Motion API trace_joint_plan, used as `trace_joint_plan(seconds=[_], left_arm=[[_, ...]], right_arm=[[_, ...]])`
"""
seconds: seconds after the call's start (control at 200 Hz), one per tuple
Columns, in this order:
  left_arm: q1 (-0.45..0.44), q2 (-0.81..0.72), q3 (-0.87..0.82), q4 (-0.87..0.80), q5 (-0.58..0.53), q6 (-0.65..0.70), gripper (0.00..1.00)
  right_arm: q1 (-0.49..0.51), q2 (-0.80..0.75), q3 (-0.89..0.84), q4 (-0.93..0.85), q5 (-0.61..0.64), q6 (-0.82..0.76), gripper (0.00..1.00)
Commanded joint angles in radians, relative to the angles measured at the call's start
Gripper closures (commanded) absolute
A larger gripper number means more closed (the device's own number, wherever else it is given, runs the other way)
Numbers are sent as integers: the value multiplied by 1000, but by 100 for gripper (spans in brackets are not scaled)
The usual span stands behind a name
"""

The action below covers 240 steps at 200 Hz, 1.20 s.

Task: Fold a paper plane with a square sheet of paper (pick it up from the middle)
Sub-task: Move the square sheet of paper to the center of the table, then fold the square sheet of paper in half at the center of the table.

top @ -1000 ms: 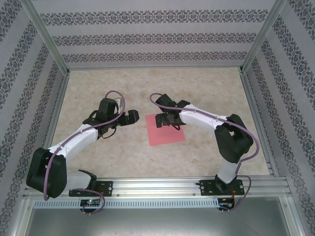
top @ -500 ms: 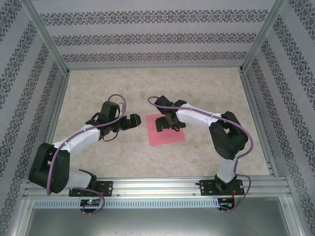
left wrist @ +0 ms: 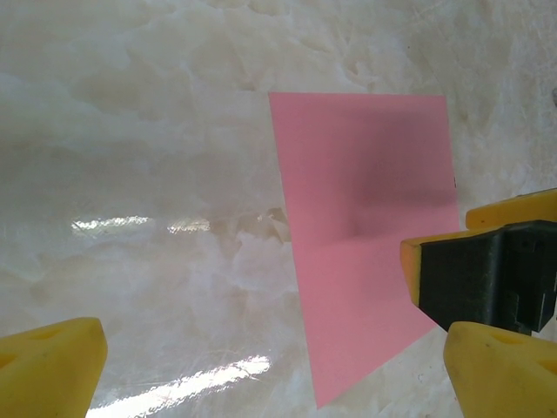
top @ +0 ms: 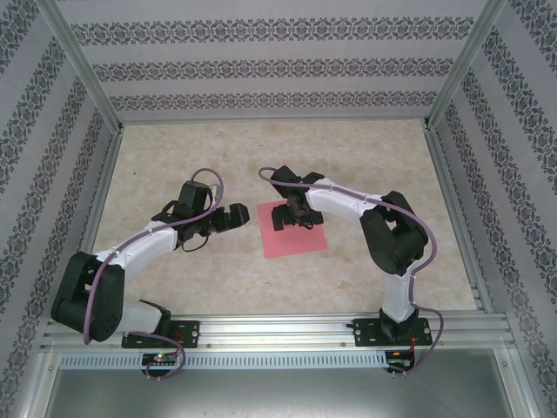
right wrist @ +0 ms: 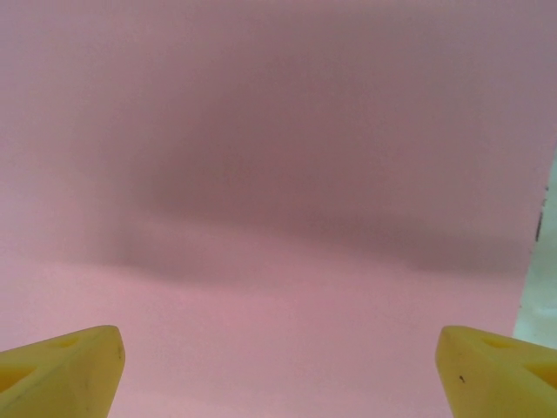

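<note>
At desk (top: 365,165) centre I see the pink sheet (top: 300,242) lying flat. My right end effector (top: 290,217) hovers over its far half, fingers apart; my left end effector (top: 233,218) sits just beside it, fingers wide apart.

Top external: fixed above and behind the arm bases (top: 165,335), far off, looking forward and down over the whole surface (top: 348,165), both arms and the square sheet of paper (top: 300,242). Left wrist: behind the left hand (left wrist: 278,370), low and oblique across the surface, the sheet in its right half. Right wrist: behind the right hand (right wrist: 278,366), facing straight down, very close over the sheet; all three views share that sheet.
</note>
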Motion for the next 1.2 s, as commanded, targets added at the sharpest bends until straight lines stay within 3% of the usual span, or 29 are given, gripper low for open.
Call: trace_joint_plan(seconds=[0.0,0.415,0.679,0.864,1.194], left_arm=[[8,18,13,10,21,8,0],[9,43,18,-2,28,33,0],[9,59,34,-6,35,42,0],[9,68,38,-6,40,47,0],[8,73,34,-10,44,57,0]], right_arm=[[8,40,31,-7,-10,16,7],[27,129,13,-15,-17,30,6],[30,54,106,-80,39,32,5],[31,96,125,-66,17,37,4],[32,160,47,-24,0,68,4]])
